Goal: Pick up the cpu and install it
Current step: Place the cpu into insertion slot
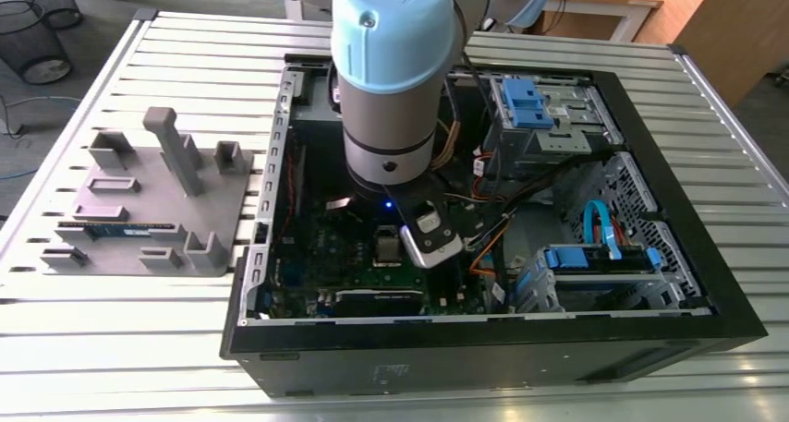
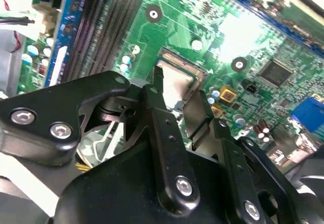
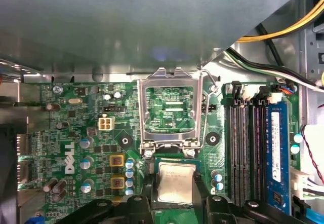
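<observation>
Matte black gripper links, studded with silver screw heads, crowd the front of the second wrist view. Its two flat fingers are drawn in against opposite edges of the cpu, a thin square with a dull silvery top. The chip sits at the tan-rimmed socket on the glossy green motherboard. Whether it is fully seated or just above the socket I cannot tell, since the links cover its near edge.

In the first wrist view the cpu shows between the black fingertips. Just beyond it the bare-metal socket frame is swung open, with green board visible through its window. Black memory slots run alongside, and a blurred grey case wall lies past the board.

In the exterior view the arm, with a pale blue cap over a silver wrist, reaches down into an open black computer case and covers much of the board. The case lies on a ribbed metal table. A grey holder of blocky posts stands toward the exterior view's left. Grey floor and wooden furniture lie behind.
</observation>
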